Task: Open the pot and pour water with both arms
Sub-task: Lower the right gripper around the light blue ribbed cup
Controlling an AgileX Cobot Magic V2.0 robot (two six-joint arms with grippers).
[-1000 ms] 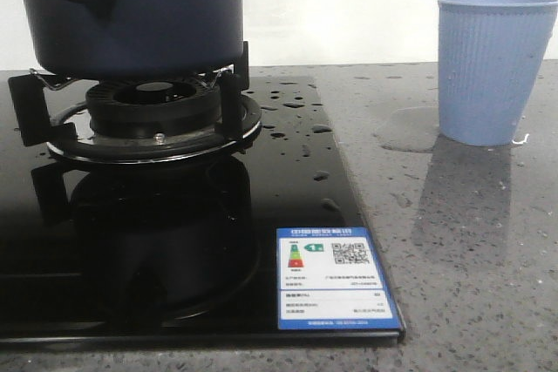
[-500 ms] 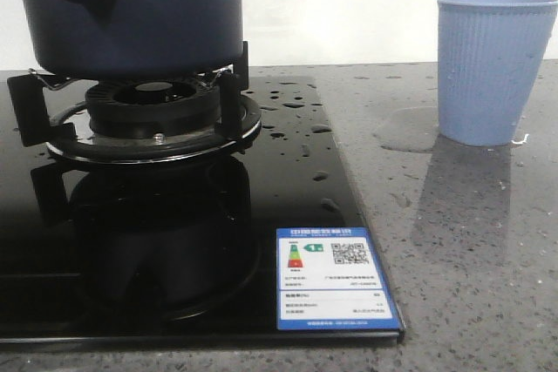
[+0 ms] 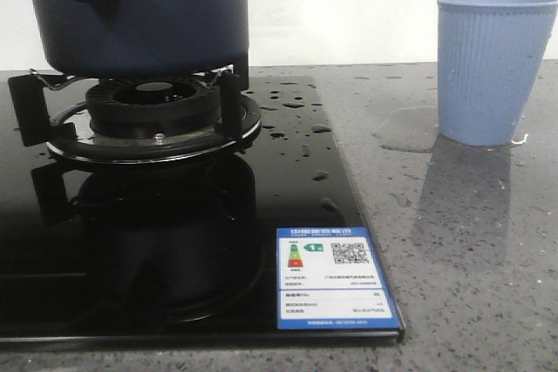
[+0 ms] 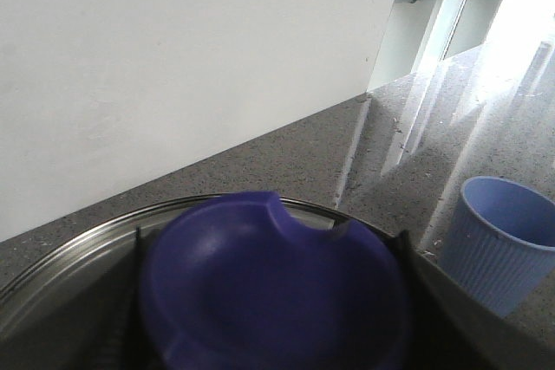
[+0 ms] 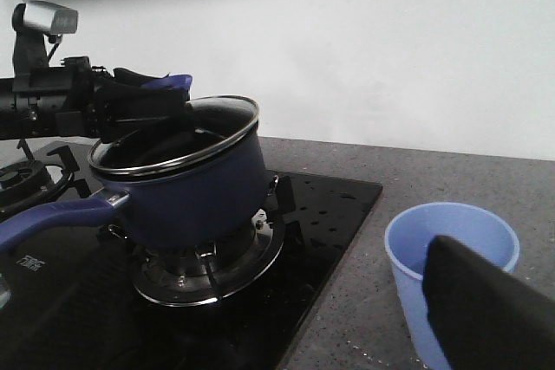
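Shifting slightly rightward on the burner point(image 3: 157, 119), the pot point(image 3: 148, 10) is sitting while the left end effector point(image 5: 143, 103) is gripping its lid point(image 4: 269, 292); right end effector's point(image 5: 486, 309) opening unclear.

My left arm point(image 5: 61, 101) reaches level across from the side, its wrist camera mounted on top, and my left gripper point(image 5: 152, 97) sits closed around the blue knob of the glass lid point(image 5: 178, 82), which sits level on the pot. Of my right gripper I see only one black finger point(image 5: 486, 309), close to the lens; its jaw state is unclear.
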